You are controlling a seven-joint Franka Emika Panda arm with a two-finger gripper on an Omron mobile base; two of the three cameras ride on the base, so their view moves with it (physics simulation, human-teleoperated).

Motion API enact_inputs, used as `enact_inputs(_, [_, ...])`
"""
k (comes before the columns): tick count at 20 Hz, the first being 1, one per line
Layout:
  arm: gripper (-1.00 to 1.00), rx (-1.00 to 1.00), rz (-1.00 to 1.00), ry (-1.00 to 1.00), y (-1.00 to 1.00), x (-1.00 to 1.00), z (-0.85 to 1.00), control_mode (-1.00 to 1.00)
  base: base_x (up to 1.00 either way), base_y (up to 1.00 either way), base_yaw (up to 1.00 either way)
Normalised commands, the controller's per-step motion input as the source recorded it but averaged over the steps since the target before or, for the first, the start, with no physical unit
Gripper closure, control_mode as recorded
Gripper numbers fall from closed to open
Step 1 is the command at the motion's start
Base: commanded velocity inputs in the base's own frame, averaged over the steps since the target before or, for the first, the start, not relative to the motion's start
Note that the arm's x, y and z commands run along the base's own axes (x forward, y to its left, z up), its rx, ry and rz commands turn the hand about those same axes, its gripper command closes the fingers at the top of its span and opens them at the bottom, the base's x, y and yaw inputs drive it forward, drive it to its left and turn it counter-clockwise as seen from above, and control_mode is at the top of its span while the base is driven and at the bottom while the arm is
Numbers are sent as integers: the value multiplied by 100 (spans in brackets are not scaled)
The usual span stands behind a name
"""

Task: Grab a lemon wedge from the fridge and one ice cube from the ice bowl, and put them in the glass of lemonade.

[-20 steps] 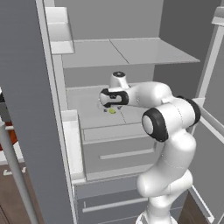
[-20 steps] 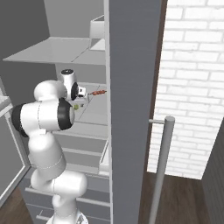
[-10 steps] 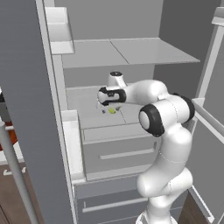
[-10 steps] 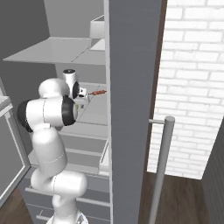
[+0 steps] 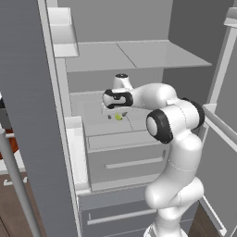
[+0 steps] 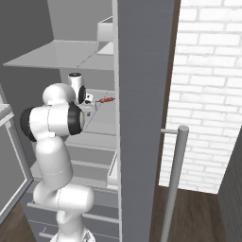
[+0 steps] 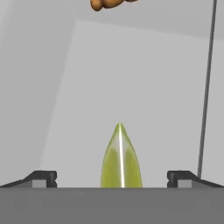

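Observation:
The fridge [image 5: 139,55] stands open, and my arm reaches onto its middle shelf. The lemon wedge [image 5: 119,117], a tiny yellow-green piece, lies on that shelf just under my hand. In the hand view the lemon wedge [image 7: 120,157] sits between my fingertips [image 7: 41,178], pointed end away from me, touching neither. My gripper [image 5: 116,115] is open and holds nothing. From the right, my gripper [image 6: 88,101] shows low over the same shelf. The ice bowl and the glass of lemonade are out of view.
A small reddish-brown food item [image 6: 107,99] lies further back on the shelf, also seen as a brown lump [image 7: 107,3]. The left fridge door [image 5: 28,115] and right door [image 6: 142,118] flank the arm. Drawers [image 5: 125,162] sit below. A brick wall [image 6: 208,94] stands to the right.
My hand has shifted slightly left and risen slightly over the lemon wedge. The wedge has not moved and the jaws have stayed open.

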Motion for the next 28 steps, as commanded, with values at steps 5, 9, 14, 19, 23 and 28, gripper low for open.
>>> enact_inputs(5, [-100,0,0,0,0,-11,-4,-100,0,0,0])
enact_inputs(9, [-100,0,0,0,0,-16,-10,-100,0,0,0])
enact_inputs(14, [-100,0,0,0,0,-9,-3,-100,0,0,0])
enact_inputs(19, [100,0,0,0,0,0,-4,-100,0,0,0])
enact_inputs(23, [100,0,0,0,0,0,-1,-100,0,0,0])
enact_inputs(28, [100,0,0,0,0,0,-3,-100,0,0,0])
